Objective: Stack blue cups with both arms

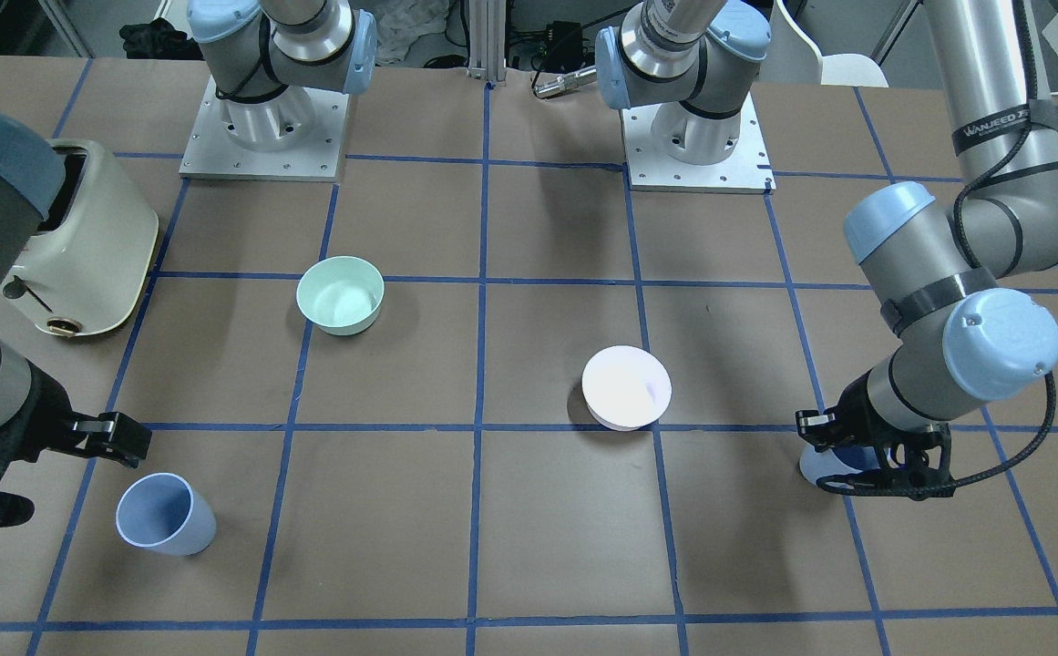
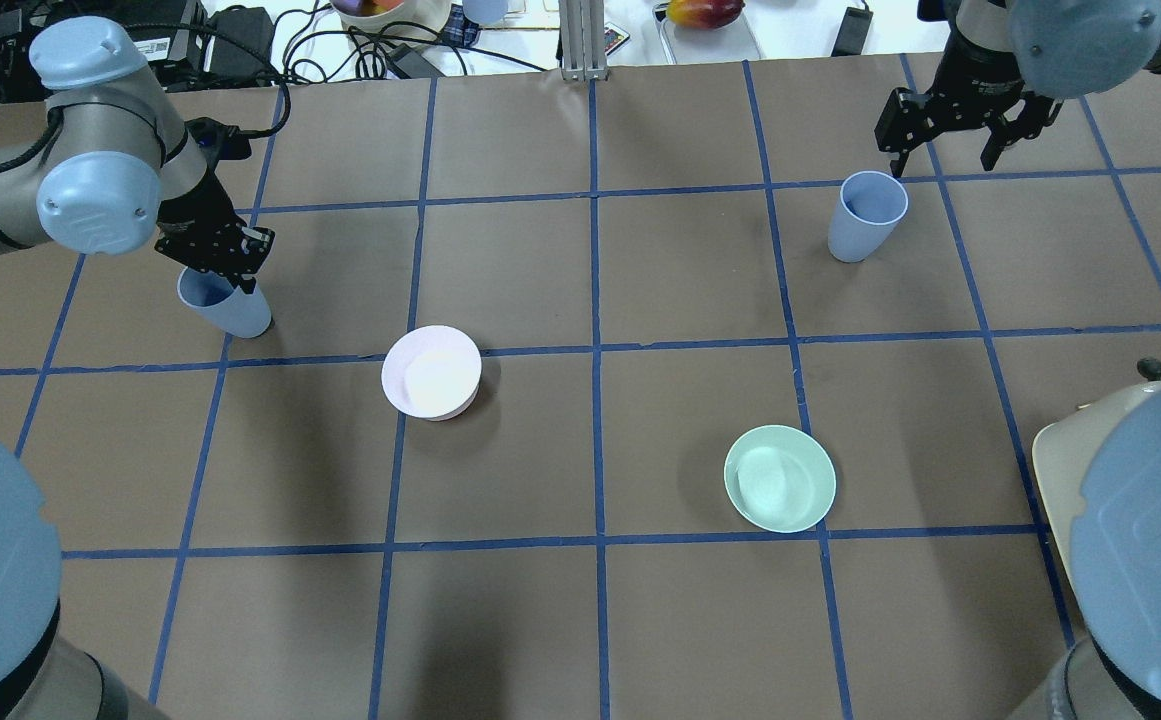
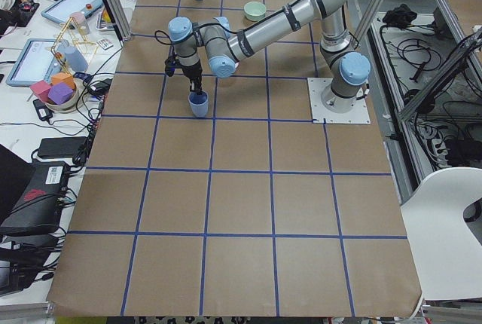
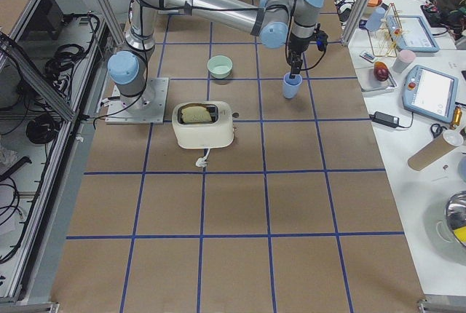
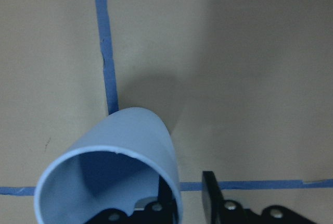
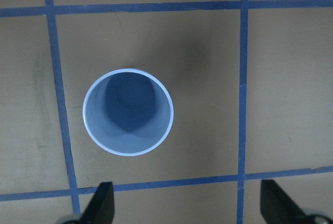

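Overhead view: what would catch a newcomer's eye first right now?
The left claw straddles the wall of one blue cup at the view's left, one finger inside. The right claw hovers open above the other blue cup, far right. A pink bowl and a green bowl sit between them.

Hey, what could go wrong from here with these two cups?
The left gripper straddles one wall of the left blue cup, one finger inside; such a rim pinch may let the cup tilt or slip when lifted. The right gripper hangs open with the right blue cup off-centre below it, so closing might knock it over.
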`<action>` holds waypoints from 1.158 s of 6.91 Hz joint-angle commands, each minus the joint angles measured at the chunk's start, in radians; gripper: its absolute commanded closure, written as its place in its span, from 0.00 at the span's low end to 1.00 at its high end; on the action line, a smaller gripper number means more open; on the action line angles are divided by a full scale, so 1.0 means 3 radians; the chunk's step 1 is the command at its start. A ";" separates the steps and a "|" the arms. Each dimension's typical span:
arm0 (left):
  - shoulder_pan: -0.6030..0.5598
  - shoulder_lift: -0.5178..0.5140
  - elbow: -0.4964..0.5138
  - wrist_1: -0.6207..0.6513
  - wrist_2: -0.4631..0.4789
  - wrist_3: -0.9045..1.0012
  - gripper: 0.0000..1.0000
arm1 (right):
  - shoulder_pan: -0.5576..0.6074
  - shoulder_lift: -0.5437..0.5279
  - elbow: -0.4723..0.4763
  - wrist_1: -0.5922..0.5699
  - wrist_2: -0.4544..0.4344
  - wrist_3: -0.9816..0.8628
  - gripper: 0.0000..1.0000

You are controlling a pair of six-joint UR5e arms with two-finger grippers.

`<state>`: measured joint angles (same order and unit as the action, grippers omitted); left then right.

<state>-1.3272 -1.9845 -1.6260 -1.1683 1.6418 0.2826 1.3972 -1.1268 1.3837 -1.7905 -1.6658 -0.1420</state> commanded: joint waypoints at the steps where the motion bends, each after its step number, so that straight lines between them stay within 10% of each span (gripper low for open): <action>1: -0.0131 0.0115 0.0041 0.0008 -0.0037 -0.0047 1.00 | -0.0075 0.0227 -0.0005 -0.0131 0.0005 -0.0165 0.00; 6: -0.1754 -0.0052 0.0373 0.0216 -0.0104 -0.1493 1.00 | -0.0076 0.0463 0.0000 -0.0173 0.0060 -0.0140 0.16; 8: -0.2212 -0.0195 0.0368 0.0325 -0.0154 -0.1652 1.00 | -0.0076 0.0514 -0.0011 -0.0183 0.0219 -0.0120 0.58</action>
<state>-1.9105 -2.0156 -1.5167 -1.0885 1.6074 -0.1843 1.3744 -0.9815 1.3815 -1.8439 -1.6169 -0.1801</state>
